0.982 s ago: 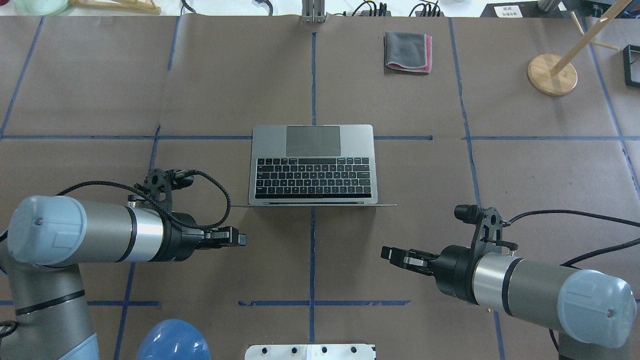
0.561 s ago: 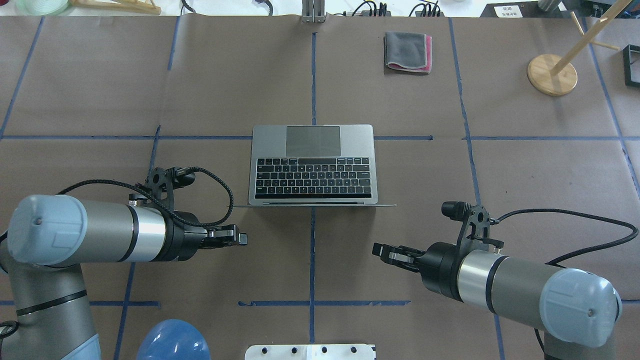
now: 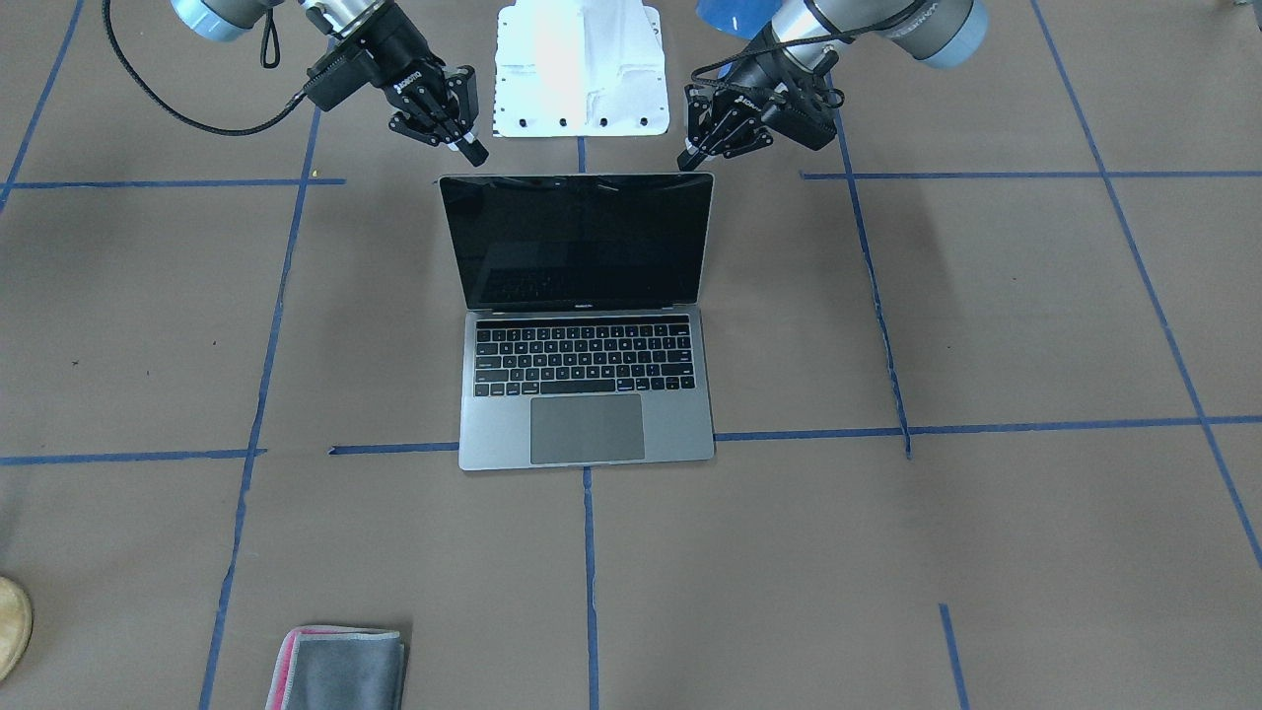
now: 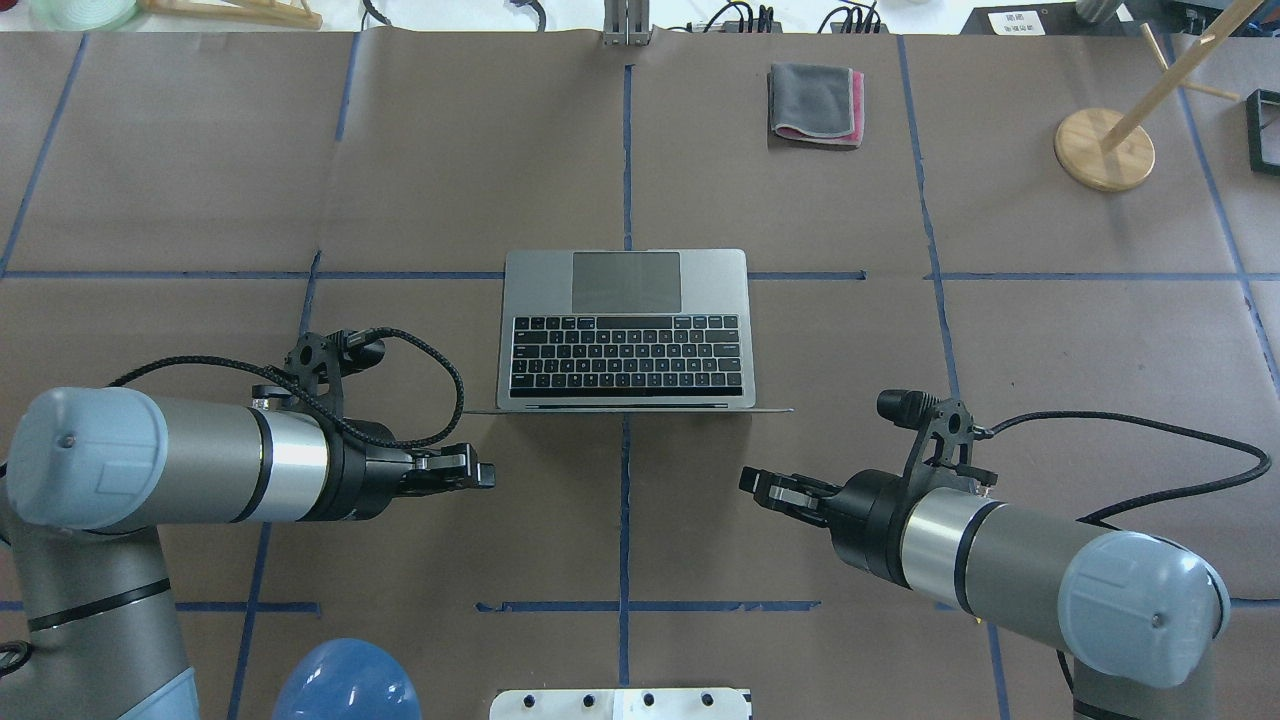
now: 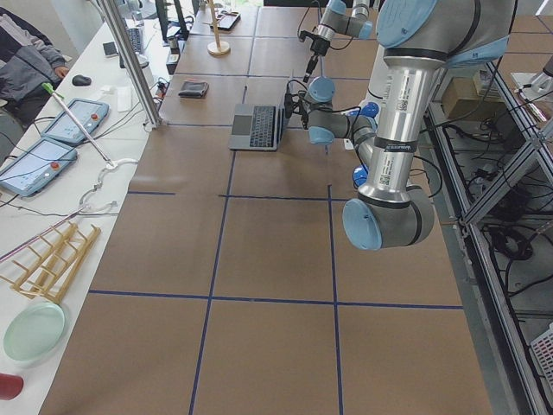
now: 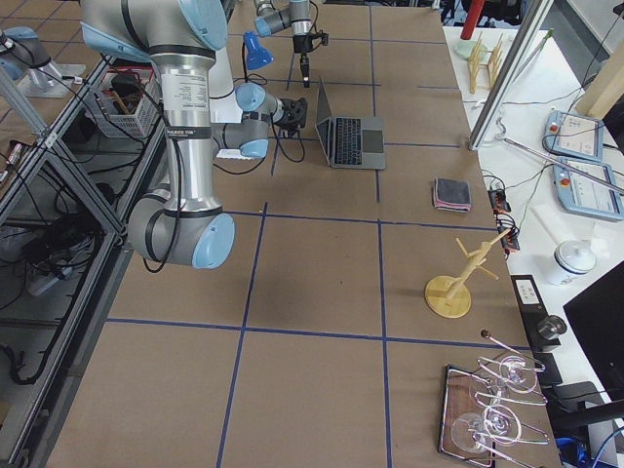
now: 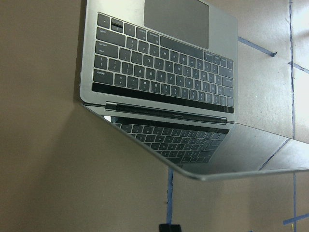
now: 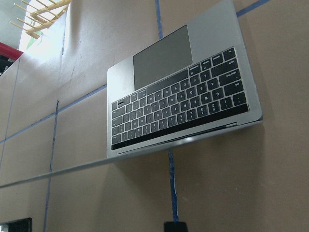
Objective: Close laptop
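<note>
Left claw nearer laptop (image 4: 625, 330); cloth (image 4: 815, 103) far off.

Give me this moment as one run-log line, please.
laptop open, lid upright | left hand shut, behind lid, no contact | right hand shut, behind lid, no contact

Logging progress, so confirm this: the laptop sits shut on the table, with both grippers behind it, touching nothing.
Wrong on one count: the laptop is open, its screen standing up, as the exterior front-facing view shows. The left gripper and right gripper are indeed behind it, touching nothing.
</note>
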### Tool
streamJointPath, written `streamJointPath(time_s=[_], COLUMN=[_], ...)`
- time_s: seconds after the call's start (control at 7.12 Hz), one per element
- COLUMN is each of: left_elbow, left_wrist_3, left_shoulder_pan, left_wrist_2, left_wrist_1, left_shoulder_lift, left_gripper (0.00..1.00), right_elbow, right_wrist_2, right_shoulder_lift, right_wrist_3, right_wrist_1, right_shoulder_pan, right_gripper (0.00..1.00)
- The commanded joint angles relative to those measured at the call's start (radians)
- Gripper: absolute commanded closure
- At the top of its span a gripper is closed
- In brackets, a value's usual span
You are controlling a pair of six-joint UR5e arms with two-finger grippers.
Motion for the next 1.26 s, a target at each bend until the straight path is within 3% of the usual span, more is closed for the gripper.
streamJointPath(time_s=[0.0,0.7,1.12], left_elbow=[0.002,0.012,0.021], left_wrist_3=[0.000,0.000,0.000], left_shoulder_pan=[-0.004,-0.058,-0.095], left_wrist_2=[0.013,0.015,0.013], left_wrist_1=[0.000,0.026,0.092], left_shoulder_lift=[-0.001,-0.024,-0.076], left_gripper=[1.00,1.00,1.00], right_elbow=[-0.004,-0.022,-0.084], right_wrist_2=[-0.005,0.003,0.006], right_shoulder_lift=[0.034,0.055,0.109], right_wrist_3=[0.000,-0.003,-0.004], right_wrist_1=[-0.044,-0.075,-0.075], right_shoulder_pan=[0.029,0.085,0.122], right_gripper=[0.99,0.99,0.99])
